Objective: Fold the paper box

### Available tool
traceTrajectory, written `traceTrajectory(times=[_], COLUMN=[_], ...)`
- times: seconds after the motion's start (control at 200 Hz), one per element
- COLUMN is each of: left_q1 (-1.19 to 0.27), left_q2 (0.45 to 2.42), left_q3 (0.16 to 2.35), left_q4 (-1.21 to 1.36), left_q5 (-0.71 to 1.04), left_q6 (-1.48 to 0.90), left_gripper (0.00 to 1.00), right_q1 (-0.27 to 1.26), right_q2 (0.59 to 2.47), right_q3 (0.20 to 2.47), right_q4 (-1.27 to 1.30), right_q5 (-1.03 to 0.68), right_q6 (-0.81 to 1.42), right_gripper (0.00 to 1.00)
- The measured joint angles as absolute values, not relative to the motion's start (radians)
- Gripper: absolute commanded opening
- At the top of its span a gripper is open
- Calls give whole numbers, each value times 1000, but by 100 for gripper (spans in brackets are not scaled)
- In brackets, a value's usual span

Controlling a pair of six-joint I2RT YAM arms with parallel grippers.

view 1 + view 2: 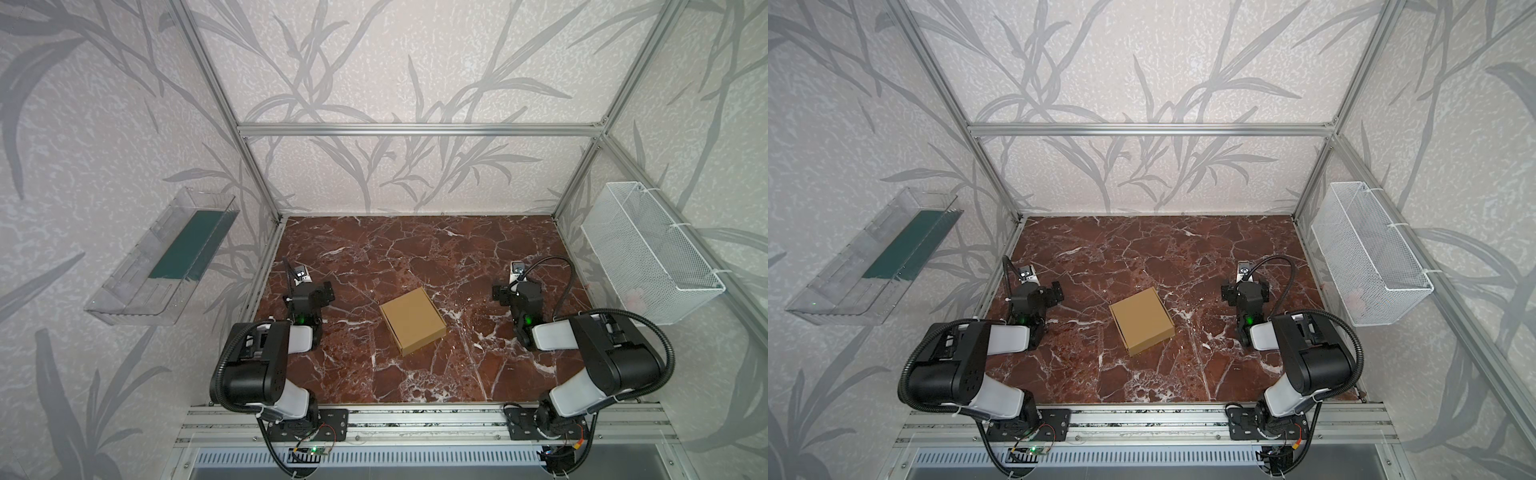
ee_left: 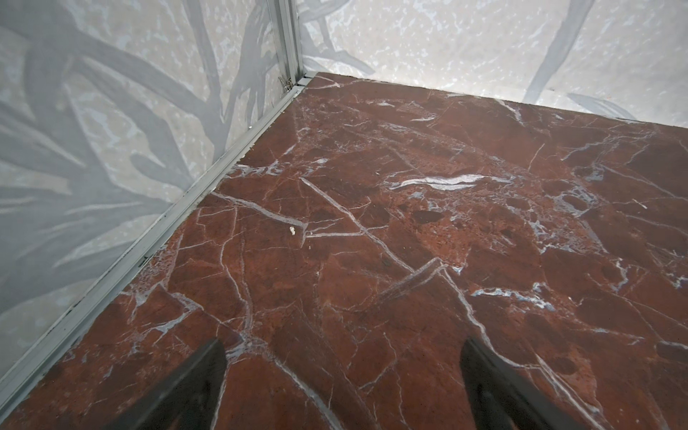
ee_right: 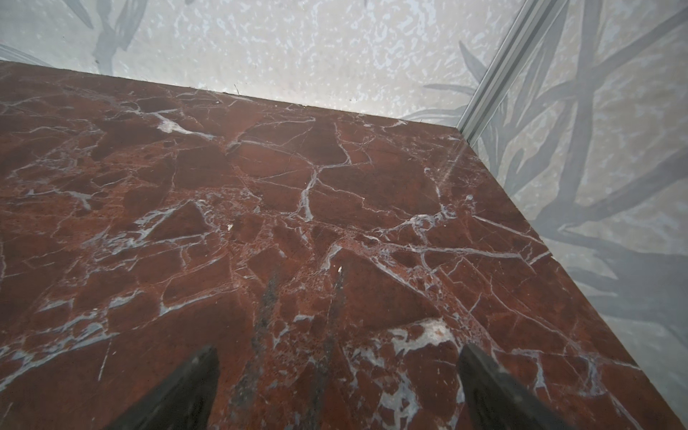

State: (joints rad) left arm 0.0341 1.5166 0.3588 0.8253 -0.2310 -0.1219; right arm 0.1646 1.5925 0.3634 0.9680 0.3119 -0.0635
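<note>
We hold our left fingers (image 2: 193,387) and right fingers (image 3: 186,387) wide apart, with nothing in them. The closed brown paper box (image 1: 412,321) sits on the table (image 1: 457,249) between them, well apart from both.

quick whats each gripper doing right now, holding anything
Left gripper: open, holding nothing.
Right gripper: open, holding nothing.
</note>
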Motion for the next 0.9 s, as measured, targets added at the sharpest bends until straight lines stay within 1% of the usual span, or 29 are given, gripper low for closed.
traceTrajectory(times=[0.145, 0.385, 0.9], left_q1=[27, -13, -13], left_q2=[1554, 1570, 1570], left_q3=[358, 358, 358], left_q4=[899, 959, 979], left_q5=[-225, -289, -315], left_q6=[-99, -77, -70], left_gripper=[99, 99, 99], right_q1=[162, 160, 160], right_q2=[1593, 1593, 1593], right_q3=[363, 363, 363], right_q4=[983, 992, 998], right_q5=[303, 295, 294], right_q6=[-61, -61, -61], right_gripper=[99, 99, 99])
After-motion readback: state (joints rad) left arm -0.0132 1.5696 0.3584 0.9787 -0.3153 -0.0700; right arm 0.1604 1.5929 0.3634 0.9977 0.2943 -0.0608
